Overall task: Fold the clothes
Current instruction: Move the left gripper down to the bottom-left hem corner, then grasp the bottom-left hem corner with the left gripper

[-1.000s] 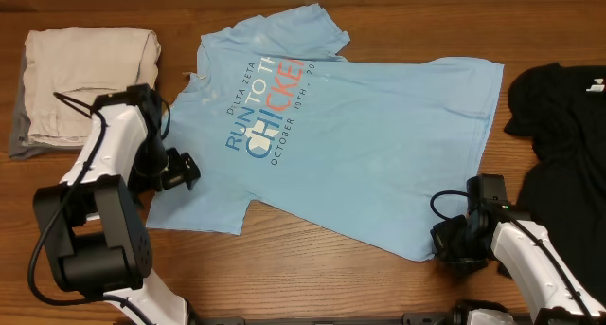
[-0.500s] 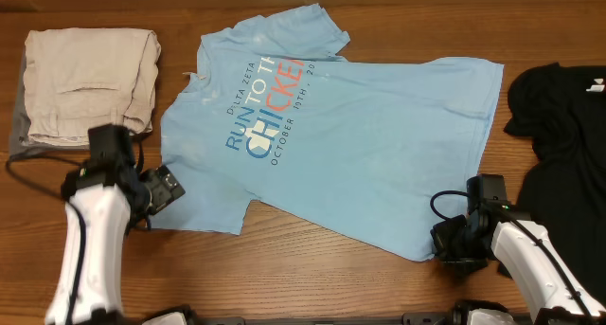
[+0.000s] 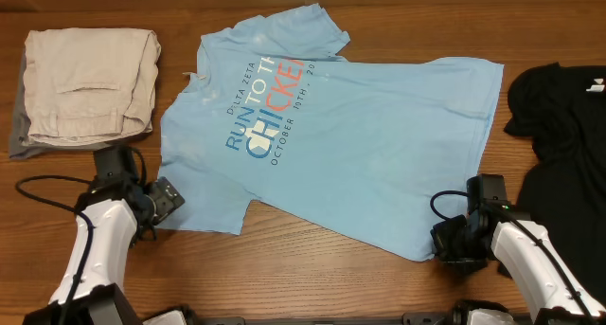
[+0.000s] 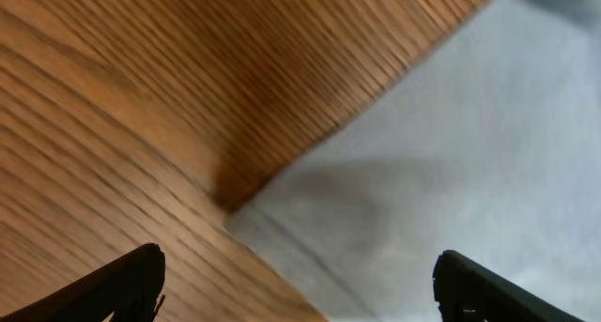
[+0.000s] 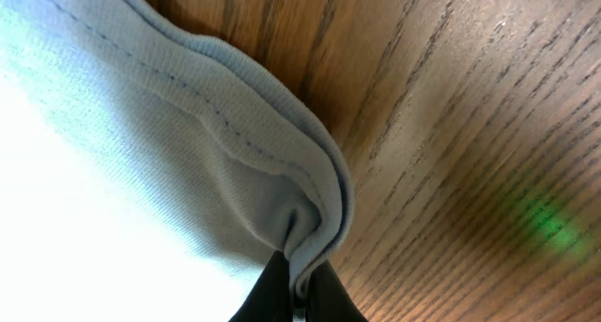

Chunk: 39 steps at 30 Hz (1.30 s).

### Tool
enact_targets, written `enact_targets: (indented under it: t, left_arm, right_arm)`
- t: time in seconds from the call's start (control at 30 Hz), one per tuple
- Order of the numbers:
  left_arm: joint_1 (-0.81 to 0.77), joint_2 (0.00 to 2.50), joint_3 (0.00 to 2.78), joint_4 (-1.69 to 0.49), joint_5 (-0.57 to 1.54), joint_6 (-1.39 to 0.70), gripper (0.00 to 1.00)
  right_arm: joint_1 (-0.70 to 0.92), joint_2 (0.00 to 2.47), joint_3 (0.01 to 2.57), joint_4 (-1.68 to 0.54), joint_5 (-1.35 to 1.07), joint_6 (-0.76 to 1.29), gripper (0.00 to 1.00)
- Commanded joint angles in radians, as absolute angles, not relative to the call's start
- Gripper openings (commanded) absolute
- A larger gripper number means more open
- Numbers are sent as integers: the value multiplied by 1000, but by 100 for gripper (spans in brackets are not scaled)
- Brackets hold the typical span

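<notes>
Left pincer (image 4: 300,294) moved to T-shirt (image 3: 360,145) corner, wide open; right pincer (image 5: 299,299) clamps hem.

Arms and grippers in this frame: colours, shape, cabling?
The left arm and right arm have white rounded shells and black joints. The left gripper and right gripper are black and blocky with dark fingers. A thin black cable loops beside each wrist.

The T-shirt (image 3: 379,145) is light blue, and its chest lettering (image 3: 265,112) is dark blue, white and red. The worktop (image 3: 312,278) is brown with wood grain. Left of the T-shirt is beige cloth (image 3: 90,83) with a grey edge; right of it is a black garment (image 3: 563,126).
</notes>
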<state>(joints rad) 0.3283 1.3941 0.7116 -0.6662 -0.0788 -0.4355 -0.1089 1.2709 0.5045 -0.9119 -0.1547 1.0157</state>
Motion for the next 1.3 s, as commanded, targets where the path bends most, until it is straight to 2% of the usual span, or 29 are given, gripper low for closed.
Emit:
enact_targets:
  t: [0.0, 0.33, 0.47, 0.67, 0.9, 1.27]
  left_arm:
    - [353, 1424, 704, -646, -75, -423, 87]
    - [353, 1589, 701, -577, -47, -422, 68]
    - [353, 1645, 701, -547, -45, -422, 49]
    - [353, 1658, 701, -561, -20, -423, 4]
    - [353, 1658, 714, -619, 83, -418, 4]
    - [353, 1522, 826, -879, 219, -368, 4]
  right_arm:
    - [-108, 1286, 477, -898, -136, 1014, 6]
    - [-107, 1286, 477, -898, -136, 1014, 7]
    - [-107, 1286, 477, -898, -136, 1014, 7]
    - [-107, 1286, 477, -899, -136, 1014, 6]
    - [-107, 1286, 484, -925, -163, 1014, 4]
    - [-108, 1285, 636, -1116, -154, 908, 4]
